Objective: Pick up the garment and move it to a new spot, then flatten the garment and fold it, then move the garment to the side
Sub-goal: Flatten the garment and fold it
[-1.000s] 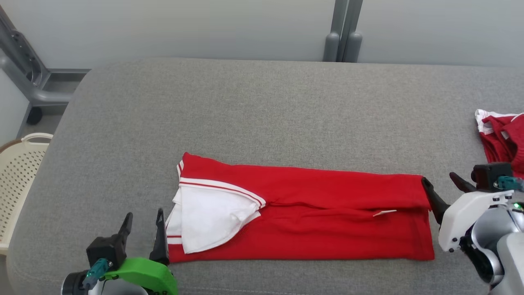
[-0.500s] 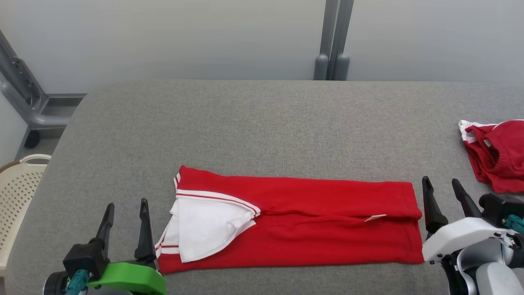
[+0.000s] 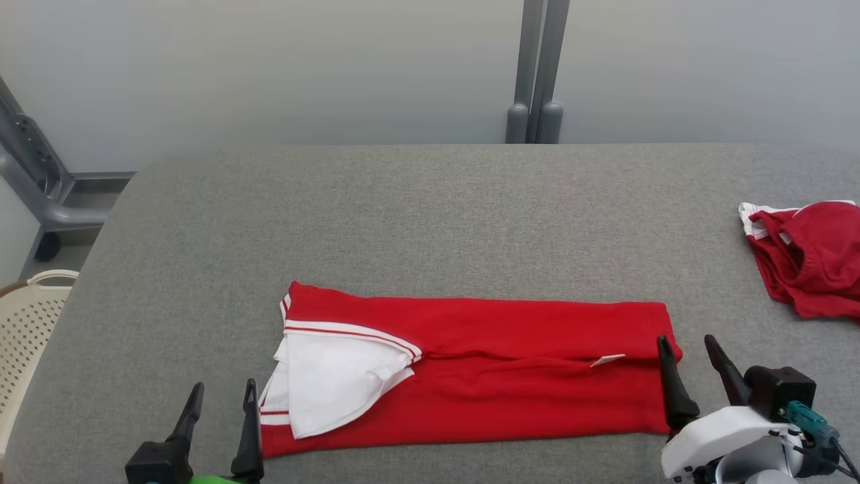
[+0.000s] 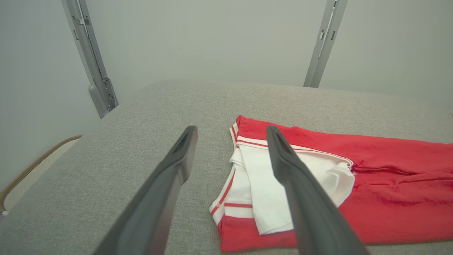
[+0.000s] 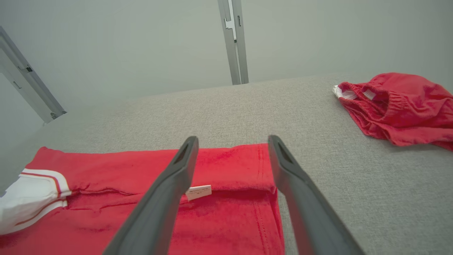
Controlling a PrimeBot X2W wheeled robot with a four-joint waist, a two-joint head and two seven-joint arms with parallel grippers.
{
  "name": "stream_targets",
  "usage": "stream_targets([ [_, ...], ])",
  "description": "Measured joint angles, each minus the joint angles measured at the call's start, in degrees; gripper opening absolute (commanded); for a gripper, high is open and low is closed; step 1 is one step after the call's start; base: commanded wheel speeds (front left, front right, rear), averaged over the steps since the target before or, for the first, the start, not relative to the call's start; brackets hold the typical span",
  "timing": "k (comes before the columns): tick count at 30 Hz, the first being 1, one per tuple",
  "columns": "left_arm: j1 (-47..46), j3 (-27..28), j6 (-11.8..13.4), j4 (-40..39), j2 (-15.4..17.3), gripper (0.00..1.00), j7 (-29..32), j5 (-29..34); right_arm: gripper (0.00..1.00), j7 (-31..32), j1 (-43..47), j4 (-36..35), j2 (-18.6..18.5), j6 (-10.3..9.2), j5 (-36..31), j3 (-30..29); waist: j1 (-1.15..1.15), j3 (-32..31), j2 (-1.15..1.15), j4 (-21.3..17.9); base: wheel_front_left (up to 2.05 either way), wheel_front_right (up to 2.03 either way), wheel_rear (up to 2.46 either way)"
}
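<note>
The garment is a red shirt with a white, red-striped sleeve at its left end. It lies folded in a long strip on the grey table, near the front edge. My left gripper stands open just left of the sleeve end, with nothing between its fingers. In the left wrist view the left gripper points past the garment's white sleeve. My right gripper is open at the strip's right end. In the right wrist view the right gripper hovers over the hem of the garment, apart from the cloth.
A second crumpled red garment lies at the table's right edge, and it also appears as a red heap in the right wrist view. A cream perforated basket stands off the table's left side. Grey posts rise behind the table.
The head camera has tilted, shifting the whole picture. The right gripper has swung in from beside the garment's right end to over its hem. Both grippers stay open and the garment lies unchanged.
</note>
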Motion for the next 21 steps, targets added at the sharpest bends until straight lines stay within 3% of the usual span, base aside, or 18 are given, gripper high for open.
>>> stream_targets([
  [8, -0.23, 0.79, -1.13, 5.42, -0.98, 1.0, 0.01, 3.1, 1.0, 0.2, 0.11, 2.64, 0.03, 0.0, -1.81, 1.3, 0.0, 0.74, 0.0, -0.42, 0.0, 0.0, 0.0],
  [21, -1.57, 3.12, -2.44, 6.49, -2.26, 1.0, 0.0, 5.02, 1.0, 0.97, -0.4, 3.05, 0.04, 0.0, -1.46, 1.14, 0.0, 1.23, 0.0, -0.49, 0.0, 0.0, 0.0],
])
